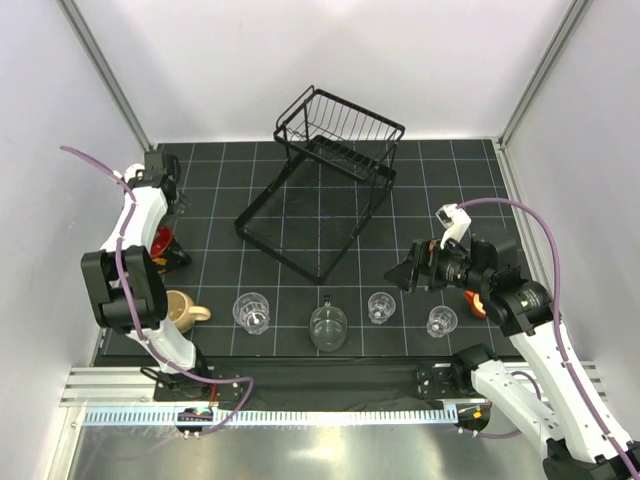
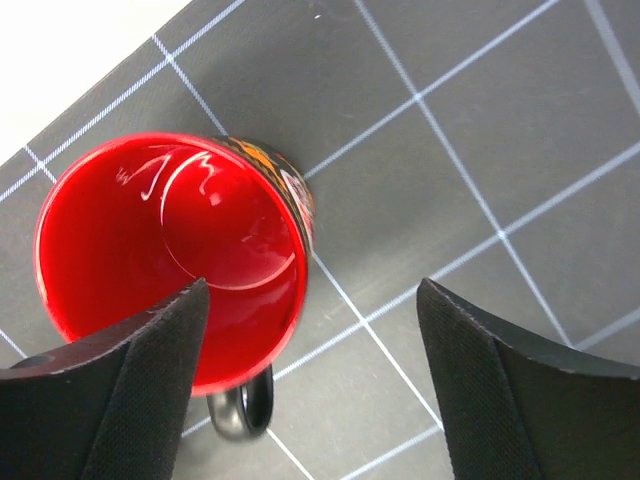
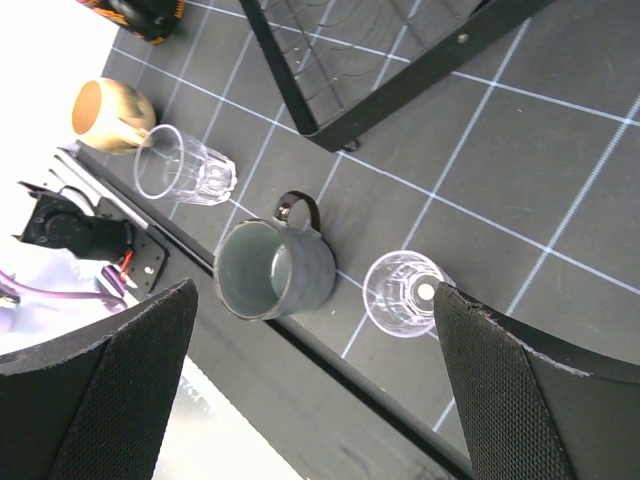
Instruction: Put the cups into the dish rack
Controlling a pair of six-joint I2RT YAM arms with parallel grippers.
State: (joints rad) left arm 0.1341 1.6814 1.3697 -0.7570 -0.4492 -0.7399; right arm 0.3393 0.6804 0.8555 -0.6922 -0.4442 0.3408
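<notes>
The black wire dish rack [image 1: 322, 190] stands at the back middle of the mat, with no cup in it. My left gripper [image 1: 163, 222] is open above a red-lined black mug [image 1: 166, 246]. In the left wrist view the mug [image 2: 170, 255] sits under my left finger [image 2: 110, 400], left of the gripper's gap [image 2: 310, 390]. My right gripper [image 1: 405, 275] is open and empty, hovering over the front row. That row holds a beige mug [image 1: 183, 309], a clear tumbler [image 1: 251, 311], a grey mug [image 1: 327, 328] and two small glasses [image 1: 381, 307] [image 1: 441, 321]. The right wrist view shows the grey mug [image 3: 275, 270] and one glass [image 3: 405, 293] between the fingers of my right gripper [image 3: 310, 390].
The rack's flat lower frame [image 3: 400, 85] reaches towards the cup row. White walls close in the mat on three sides. The mat's front edge [image 3: 330, 370] runs just below the cups. An orange thing [image 1: 473, 300] shows partly behind my right arm.
</notes>
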